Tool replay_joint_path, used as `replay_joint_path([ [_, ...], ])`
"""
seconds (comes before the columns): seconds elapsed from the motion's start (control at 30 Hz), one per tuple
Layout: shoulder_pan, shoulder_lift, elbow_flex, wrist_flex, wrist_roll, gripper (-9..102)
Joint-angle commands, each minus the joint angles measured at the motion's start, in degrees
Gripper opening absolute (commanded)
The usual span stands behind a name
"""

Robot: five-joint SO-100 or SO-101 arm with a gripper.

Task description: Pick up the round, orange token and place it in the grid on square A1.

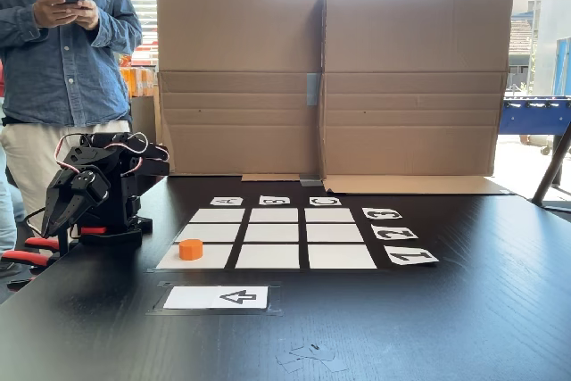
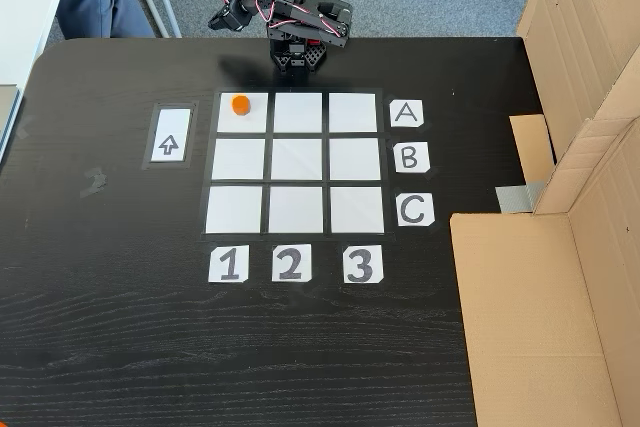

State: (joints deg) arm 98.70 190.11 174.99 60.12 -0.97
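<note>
The orange token [image 1: 191, 249] [image 2: 240, 104] stands upright on the grid [image 1: 274, 233] [image 2: 298, 159], inside square A1 [image 1: 174, 260] [image 2: 252, 121], the corner cell in line with the A and 1 labels. It sits toward that cell's outer top corner in a fixed view from above. My arm is folded back over its base at the table edge. The gripper [image 1: 52, 227] [image 2: 224, 20] slants outward and down, well clear of the token, its fingers together and holding nothing.
A white card with a black arrow [image 1: 217, 297] [image 2: 170, 134] lies beside the grid. A tall cardboard wall [image 1: 330, 78] [image 2: 560, 297] borders the table. A person [image 1: 62, 51] stands behind the arm holding a phone. Red-handled clamps sit near the base.
</note>
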Motion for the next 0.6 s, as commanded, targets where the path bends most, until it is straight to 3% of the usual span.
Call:
replay_joint_path([
  [0.0,2.2,0.4,0.1,0.1,-0.4,-1],
  [0.57,2.4,0.4,0.2,0.9,-0.4,-1],
])
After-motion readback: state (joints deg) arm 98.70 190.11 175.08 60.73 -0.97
